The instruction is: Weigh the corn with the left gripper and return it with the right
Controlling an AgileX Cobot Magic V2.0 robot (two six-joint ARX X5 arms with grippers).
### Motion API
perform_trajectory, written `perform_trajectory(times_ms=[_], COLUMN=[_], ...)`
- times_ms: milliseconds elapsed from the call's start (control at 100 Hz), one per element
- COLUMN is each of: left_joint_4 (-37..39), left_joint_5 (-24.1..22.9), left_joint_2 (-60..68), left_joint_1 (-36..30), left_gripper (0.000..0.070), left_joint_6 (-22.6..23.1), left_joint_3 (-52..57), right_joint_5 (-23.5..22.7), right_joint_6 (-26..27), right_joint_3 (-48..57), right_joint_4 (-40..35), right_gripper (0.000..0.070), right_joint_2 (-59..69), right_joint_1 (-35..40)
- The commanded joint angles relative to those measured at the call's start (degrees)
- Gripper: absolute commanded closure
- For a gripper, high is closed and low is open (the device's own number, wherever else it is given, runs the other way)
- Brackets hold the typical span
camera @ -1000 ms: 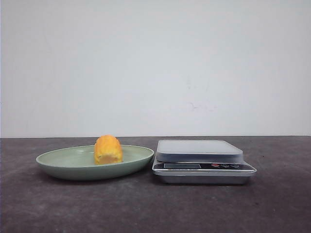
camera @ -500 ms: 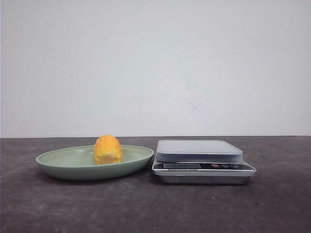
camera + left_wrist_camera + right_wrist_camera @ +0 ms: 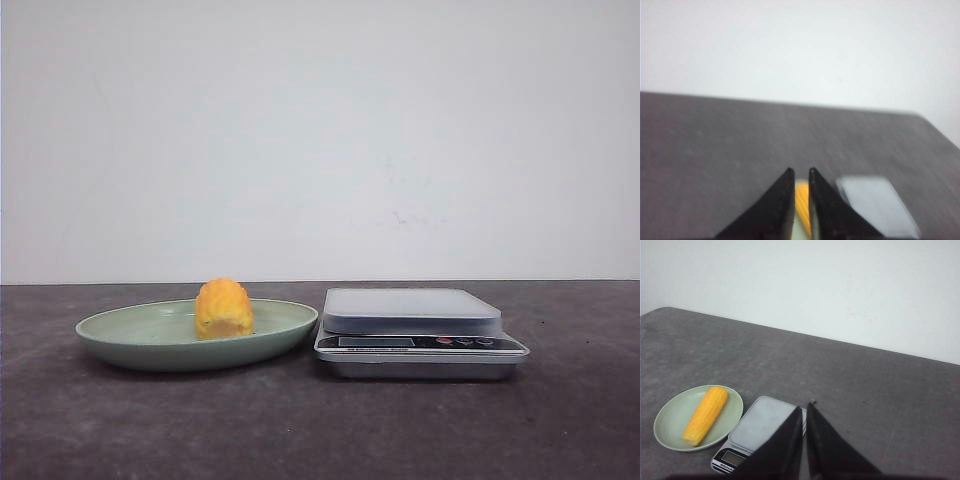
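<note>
The corn [image 3: 224, 308] is a yellow-orange cob lying on the green plate [image 3: 130, 335], end-on to the front view. The right wrist view shows its full length [image 3: 706, 415] along the plate [image 3: 670, 425]. The silver scale [image 3: 410, 312] stands right of the plate, its platform bare. Neither gripper shows in the front view. My left gripper [image 3: 801, 172] is high above the plate, jaws nearly together and empty; a strip of corn [image 3: 802, 205] shows through the narrow gap. My right gripper [image 3: 805, 406] is high above the scale [image 3: 762, 422], shut and empty.
The dark grey table [image 3: 320, 430] ends at a white wall behind. Plate and scale almost touch. The scale's display and buttons [image 3: 460, 342] face the front. The left wrist view is blurred; the scale [image 3: 875, 202] shows beside the fingers.
The front picture has shifted very slightly to the right. The corn, plate and scale keep their places relative to each other.
</note>
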Motion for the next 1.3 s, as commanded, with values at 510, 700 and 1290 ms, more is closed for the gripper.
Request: perform_trajectory(times_ms=[510, 700, 1290], left_joint_4=[31.71, 31.02, 25.42], left_joint_5=[14.97, 15.39, 15.56], left_joint_2=[-22.56, -25.29, -25.29], left_joint_1=[25.55, 29.18, 31.32], left_gripper=[0.0693, 0.0693, 0.0693], left_joint_6=[3.76, 3.76, 5.44], left_joint_3=[-46.66, -50.88, -53.53], right_joint_5=[0.04, 0.04, 0.04], right_joint_6=[-0.39, -0.39, -0.39], right_joint_3=[0.92, 0.92, 0.92], right_joint_4=[0.59, 0.61, 0.63], right_gripper=[0.0694, 0.0694, 0.0694], right_joint_2=[0.15, 0.15, 0.15], right_joint_1=[0.61, 0.61, 0.61])
